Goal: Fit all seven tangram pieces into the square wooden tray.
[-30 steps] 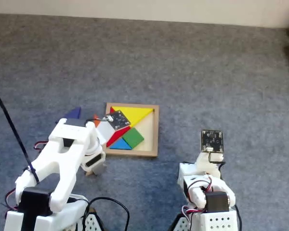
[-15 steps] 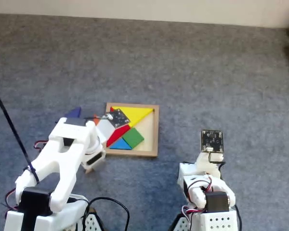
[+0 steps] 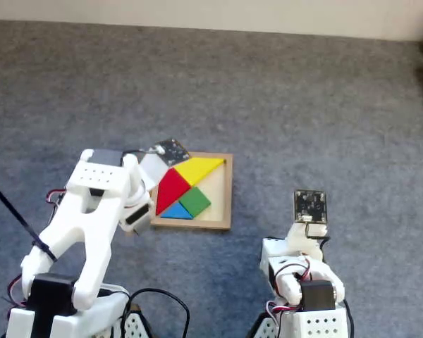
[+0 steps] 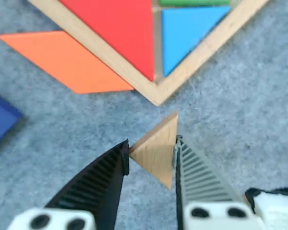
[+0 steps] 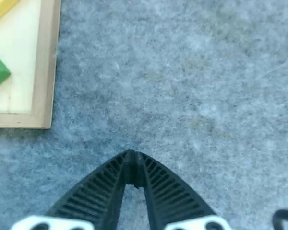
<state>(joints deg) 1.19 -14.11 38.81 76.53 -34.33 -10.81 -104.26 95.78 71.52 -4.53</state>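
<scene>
The square wooden tray (image 3: 229, 191) holds a yellow triangle (image 3: 196, 169), a red triangle (image 3: 170, 189), a blue triangle (image 3: 175, 210) and a green square (image 3: 195, 200). My left gripper (image 4: 151, 146) is shut on a small wood-coloured triangle (image 4: 156, 153), just off the tray's corner (image 4: 156, 96) above the carpet. An orange parallelogram (image 4: 67, 60) lies on the carpet against the tray's outer edge. A dark blue piece (image 4: 0, 120) sits farther out. My right gripper (image 5: 133, 158) is shut on nothing, over bare carpet near another tray corner (image 5: 45, 62).
Grey carpet (image 3: 303, 105) covers the whole table. The right arm (image 3: 303, 278) stands folded at the front right, beside the tray. A black cable (image 3: 14, 211) runs along the left arm. Part of the tray floor (image 5: 19, 67) is bare beside the green square.
The left arm has swung towards the far side, so its wrist covers less of the red triangle and its body now hides the orange and dark blue pieces from above. The right arm stayed still.
</scene>
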